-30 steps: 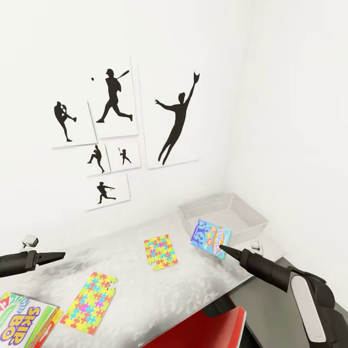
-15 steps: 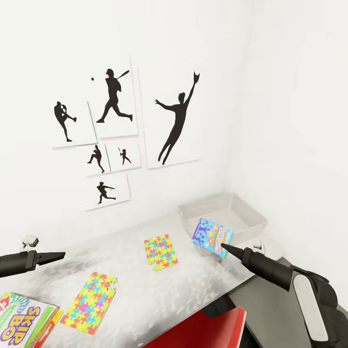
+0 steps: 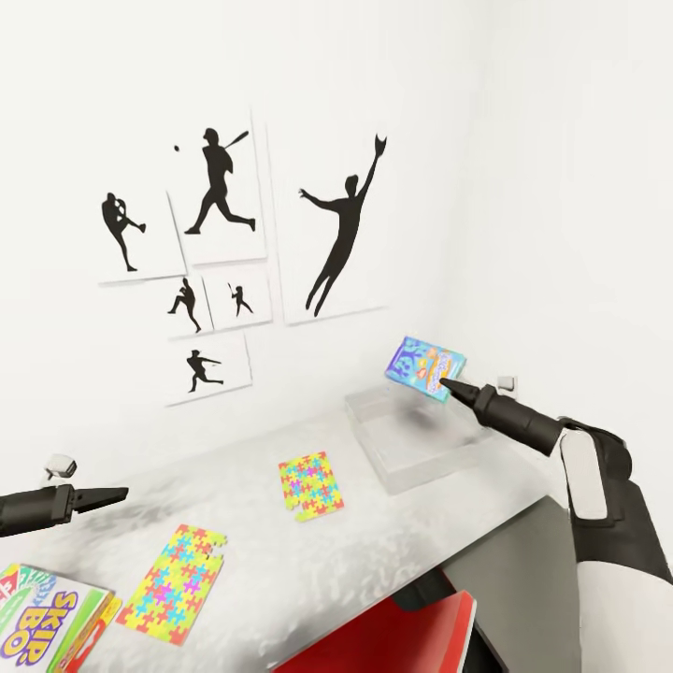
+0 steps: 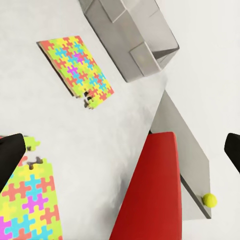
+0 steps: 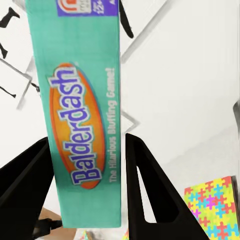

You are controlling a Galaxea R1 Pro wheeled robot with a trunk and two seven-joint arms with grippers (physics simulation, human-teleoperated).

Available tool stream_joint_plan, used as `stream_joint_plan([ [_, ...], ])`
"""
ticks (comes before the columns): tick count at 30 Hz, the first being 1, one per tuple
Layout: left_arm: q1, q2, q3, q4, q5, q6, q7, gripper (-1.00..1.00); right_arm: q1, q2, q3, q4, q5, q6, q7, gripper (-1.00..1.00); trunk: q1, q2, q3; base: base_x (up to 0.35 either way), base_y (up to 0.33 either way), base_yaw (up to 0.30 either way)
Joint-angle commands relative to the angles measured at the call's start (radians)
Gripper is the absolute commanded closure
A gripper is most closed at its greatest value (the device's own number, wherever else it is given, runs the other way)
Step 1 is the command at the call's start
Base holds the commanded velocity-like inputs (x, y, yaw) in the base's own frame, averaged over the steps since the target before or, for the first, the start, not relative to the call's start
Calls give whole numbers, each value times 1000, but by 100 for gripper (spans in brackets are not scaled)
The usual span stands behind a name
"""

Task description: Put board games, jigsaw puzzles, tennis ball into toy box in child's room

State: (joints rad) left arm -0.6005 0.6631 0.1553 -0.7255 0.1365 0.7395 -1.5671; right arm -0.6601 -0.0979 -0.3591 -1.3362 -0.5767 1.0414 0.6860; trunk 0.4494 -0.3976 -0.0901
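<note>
Above the toy box (image 3: 421,439), the right gripper (image 3: 447,384) holds the board game (image 3: 425,367) tilted.

Bright, even, diffuse render; shadows faint; white walls (image 3: 523,187) near washed out; table (image 3: 393,542) top mottled; no blur.

Right gripper (image 3: 447,382): raised from low at the desk's (image 3: 393,551) front edge, beside the toy box's (image 3: 411,444) near wall, to a position above the box, against the white wall; its arm now reaches upward and further forward.

Balderdash board game (image 3: 425,366): lifted with the right gripper, fingers (image 5: 150,200) clamped on its teal edge; previously level with the toy box's front wall, now held in the air over the box's open interior, cover tilted toward the camera.

Toy box: front wall and interior, earlier partly covered by the game box, now more exposed in the head view.
</note>
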Motion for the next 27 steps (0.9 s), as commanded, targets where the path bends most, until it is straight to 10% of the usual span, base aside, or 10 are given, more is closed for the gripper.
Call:
stream_joint_plan([
  [1,-1,0,0,0,0,11,-4,-100,-40,-1,-2,48,4,6,-10,100,1,-2,-3,0,0,0],
  [11,-1,-11,0,0,0,11,-4,-100,-288,-1,-2,333,9,6,-283,100,1,-2,-13,0,0,0],
  [18,-1,-14,0,0,0,11,-4,-100,-342,-2,-2,390,2,6,-478,100,1,-2,-18,0,0,0],
  [27,-1,-14,0,0,0,11,-4,-100,-349,-6,-4,400,0,6,-541,100,1,-2,-19,0,0,0],
])
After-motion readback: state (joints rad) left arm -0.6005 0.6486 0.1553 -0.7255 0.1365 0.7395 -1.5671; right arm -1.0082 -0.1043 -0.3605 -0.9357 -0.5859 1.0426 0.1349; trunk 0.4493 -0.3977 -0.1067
